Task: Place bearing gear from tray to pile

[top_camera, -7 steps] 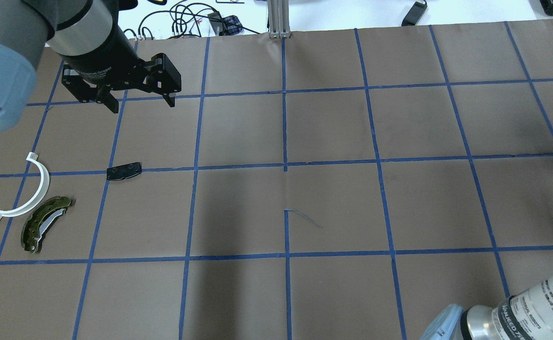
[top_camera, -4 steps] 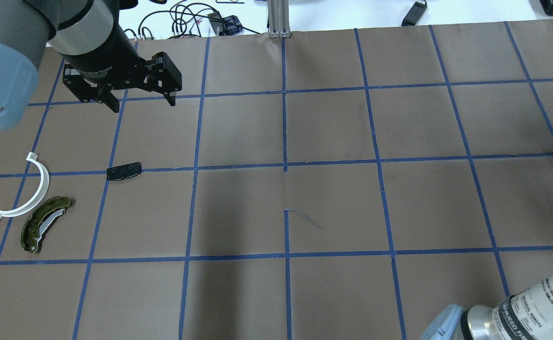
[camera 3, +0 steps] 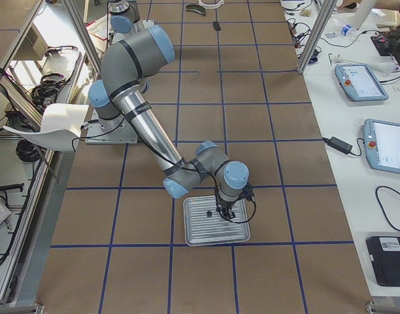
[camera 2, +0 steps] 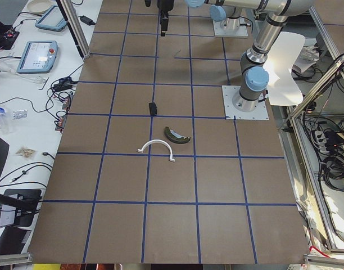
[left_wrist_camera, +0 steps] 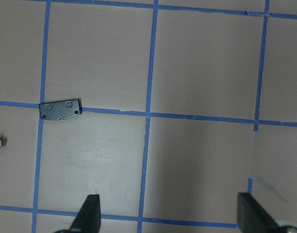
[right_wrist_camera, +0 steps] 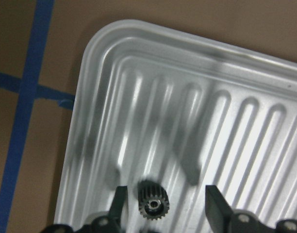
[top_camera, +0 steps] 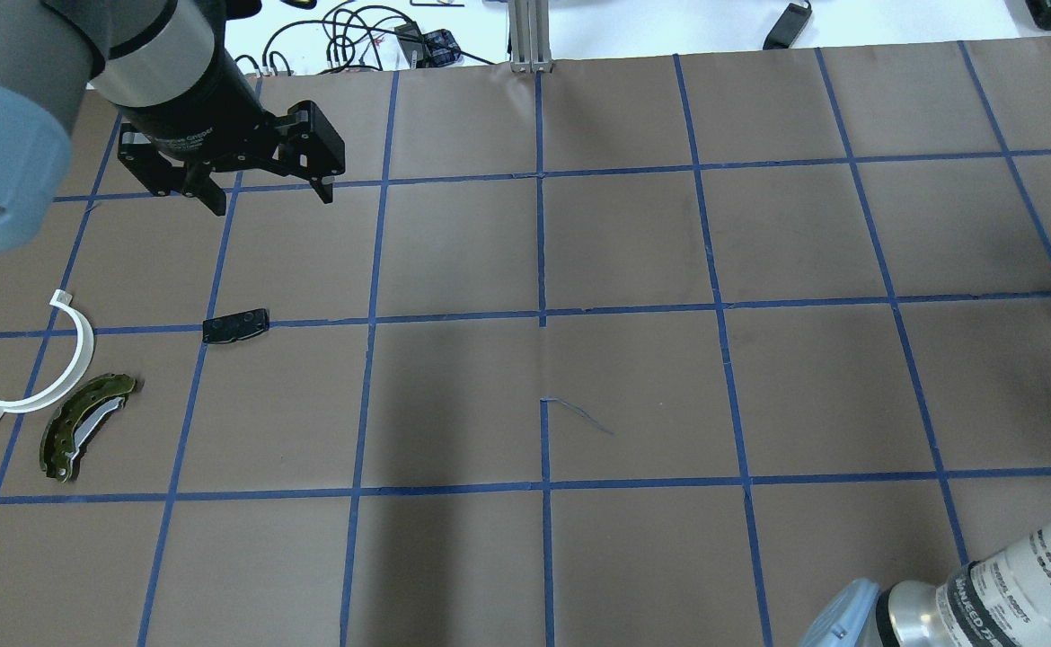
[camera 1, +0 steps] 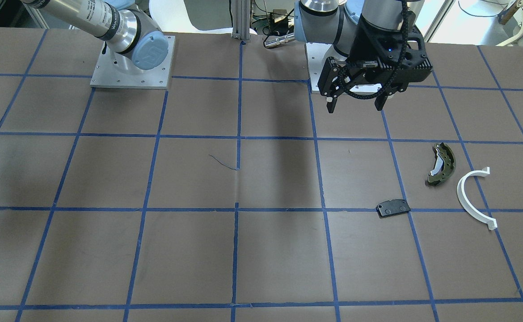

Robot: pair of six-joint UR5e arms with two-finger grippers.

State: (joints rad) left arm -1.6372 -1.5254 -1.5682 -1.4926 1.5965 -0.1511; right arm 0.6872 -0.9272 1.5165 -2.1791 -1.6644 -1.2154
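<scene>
The table [top_camera: 633, 386], brown paper taped into a blue grid, runs as a broad stretch of bare squares between the two arms' work spots. The right arm [top_camera: 1011, 584] is cut off at the overhead view's lower corner, and its partly cropped label seems to read UNIVERSAL ROBOTS. The left arm [top_camera: 4, 135] fills the opposite upper corner. The ribbed metal tray [right_wrist_camera: 236, 126] sits toward the table's end on the robot's right, with two of its sides running out of the wrist view. The left gripper [top_camera: 270, 201] hangs above the table with jaws spread wide and nothing between them; the print on its body is too fine to read. The right gripper [right_wrist_camera: 166, 190] is low over the tray, jaws partly open and closing on the gear. The pile [camera 2: 176, 135] lies well apart from the tray, at the other end: the white half-ring arc [top_camera: 87, 346] just beside the olive brake shoe [top_camera: 85, 422], the black plate [top_camera: 235, 325] near them. The bearing gear [right_wrist_camera: 149, 204] rests on the tray's floor between the right fingers, closer to one
</scene>
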